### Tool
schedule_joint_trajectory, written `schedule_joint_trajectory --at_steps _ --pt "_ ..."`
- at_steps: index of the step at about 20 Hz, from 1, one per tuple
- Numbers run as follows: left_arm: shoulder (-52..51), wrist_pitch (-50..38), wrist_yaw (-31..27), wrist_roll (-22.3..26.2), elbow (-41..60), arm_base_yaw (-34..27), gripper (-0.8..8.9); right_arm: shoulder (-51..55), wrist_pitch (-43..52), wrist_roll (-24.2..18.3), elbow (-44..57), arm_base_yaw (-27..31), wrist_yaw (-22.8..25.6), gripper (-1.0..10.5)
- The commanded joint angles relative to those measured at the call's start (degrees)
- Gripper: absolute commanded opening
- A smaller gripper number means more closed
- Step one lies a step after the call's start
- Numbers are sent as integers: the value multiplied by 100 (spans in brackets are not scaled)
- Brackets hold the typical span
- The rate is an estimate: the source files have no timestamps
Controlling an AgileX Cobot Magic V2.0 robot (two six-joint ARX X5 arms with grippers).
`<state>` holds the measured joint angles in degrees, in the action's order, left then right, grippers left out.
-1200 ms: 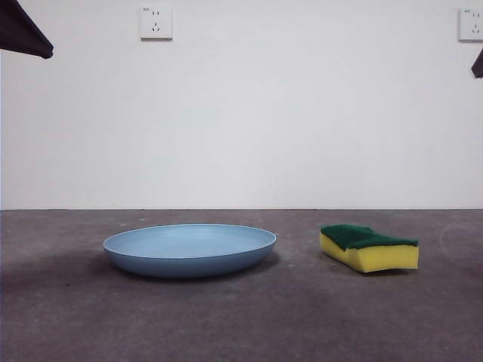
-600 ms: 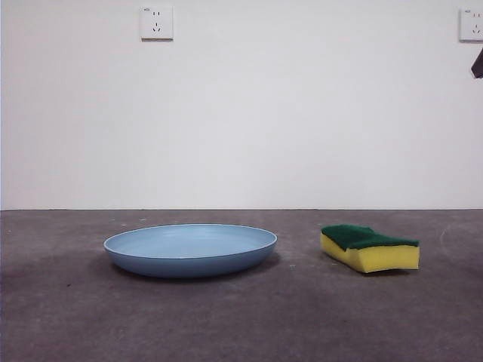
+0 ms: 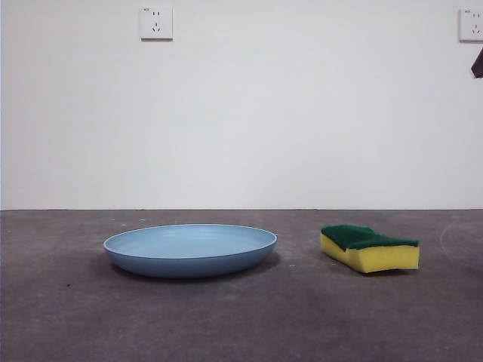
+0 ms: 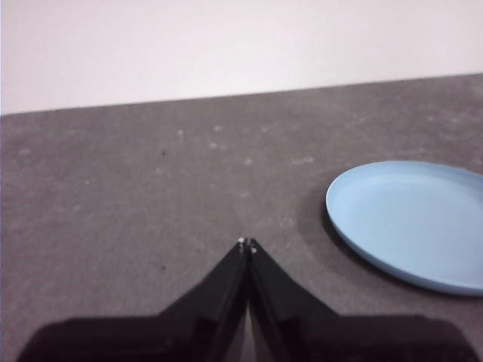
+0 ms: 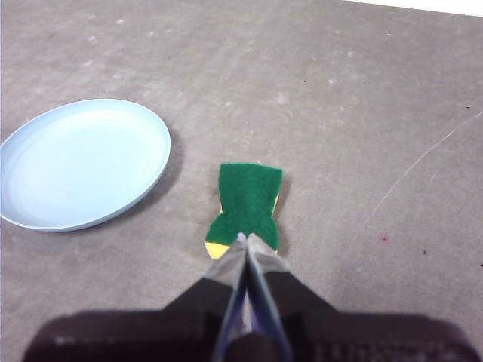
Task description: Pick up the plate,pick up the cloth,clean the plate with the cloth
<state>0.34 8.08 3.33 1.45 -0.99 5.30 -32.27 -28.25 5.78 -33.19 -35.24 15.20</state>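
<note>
Table (image 3: 68,317): dark grey, matte, speckled; fills the near ground of the front view, bare in front of both things.
Plate (image 3: 190,249): light blue, round, shallow; lies flat and right way up on the table, left of centre in the front view. Near wall and rim plain; underside hidden. Cut off at the frame edge in the left wrist view.
Cloth (image 3: 369,247): yellow sponge block, dark green scouring layer on top, wavy sides; lies flat on the table to the right of the plate, apart from it. Long axis runs from near-right to far-left in the front view — yellow end face towards the near right. In the right wrist view the long axis lines up with the right gripper; one yellow corner peeps out, the nearest end hidden behind the jaw tips.
Left gripper (image 4: 247,243): jaws pressed tip to tip, nothing between them; above bare table to the left of the plate, not touching it. Out of the front view.
Right gripper (image 5: 242,238): jaws together at a point, holding nothing; over the near end of the cloth — not touching it.
Black tip (image 3: 478,63): at the right edge of the front view, high, cut off; too little shown to name.
Wall (image 3: 302,113): white, far behind the table; two sockets (image 3: 156,23) high up, the right one cut by the frame.
</note>
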Motion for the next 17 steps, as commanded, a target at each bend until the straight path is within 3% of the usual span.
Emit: schedule_joint_trajectory --at_steps 1,17 --pt "-26 162 -31 -33 79 -22 -3 9 31 61 13 -2 15 2" --pt "-22 214 -24 -35 79 -20 -3 9 31 61 13 -2 15 1"
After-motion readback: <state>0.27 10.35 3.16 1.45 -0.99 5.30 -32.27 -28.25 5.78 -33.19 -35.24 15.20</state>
